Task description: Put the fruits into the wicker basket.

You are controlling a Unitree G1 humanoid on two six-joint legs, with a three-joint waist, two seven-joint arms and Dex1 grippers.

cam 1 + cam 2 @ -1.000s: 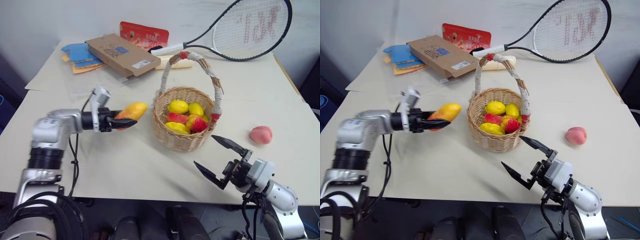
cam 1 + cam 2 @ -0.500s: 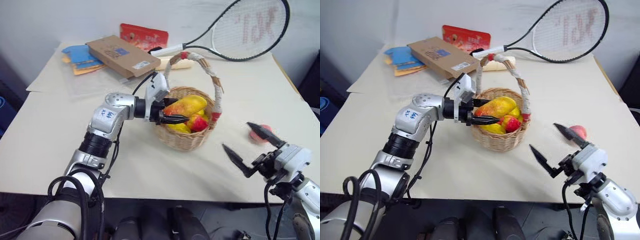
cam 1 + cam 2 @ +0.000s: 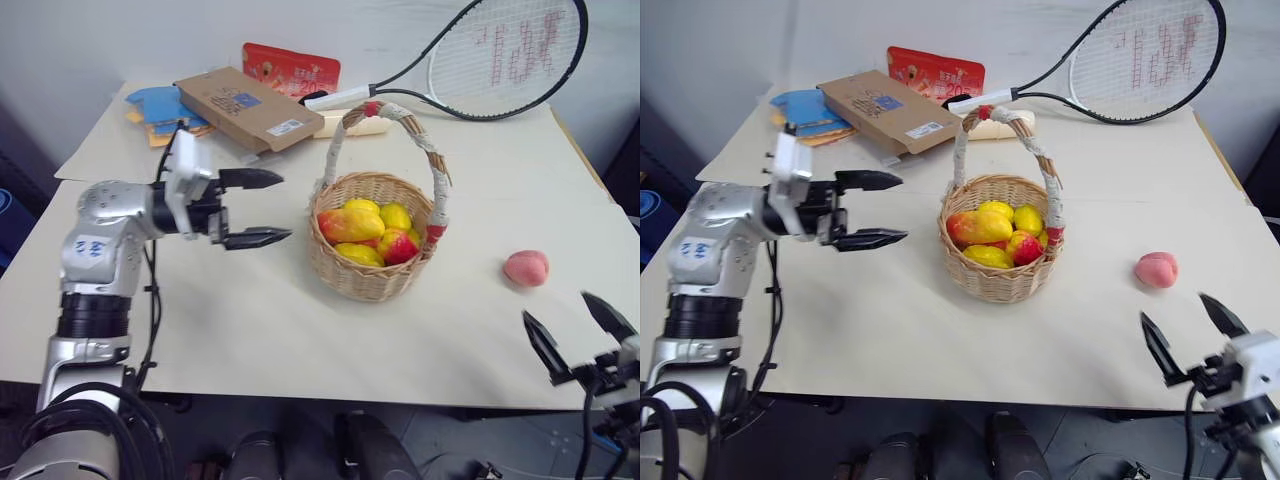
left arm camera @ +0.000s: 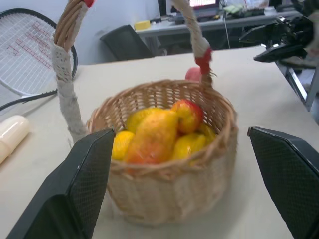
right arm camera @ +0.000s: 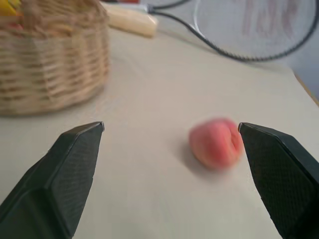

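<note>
Mango [image 3: 352, 225] tops fruits in wicker basket [image 3: 372, 280]; both arms' fingers apart, empty.

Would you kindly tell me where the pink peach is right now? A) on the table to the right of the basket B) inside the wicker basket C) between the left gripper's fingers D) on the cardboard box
A: the peach lies alone on the table, right of the basket.

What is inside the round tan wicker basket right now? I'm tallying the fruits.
Inside the round tan wicker basket: an orange-yellow mango on top, yellow fruits and a red-yellow fruit. Anything underneath them is covered.
</note>
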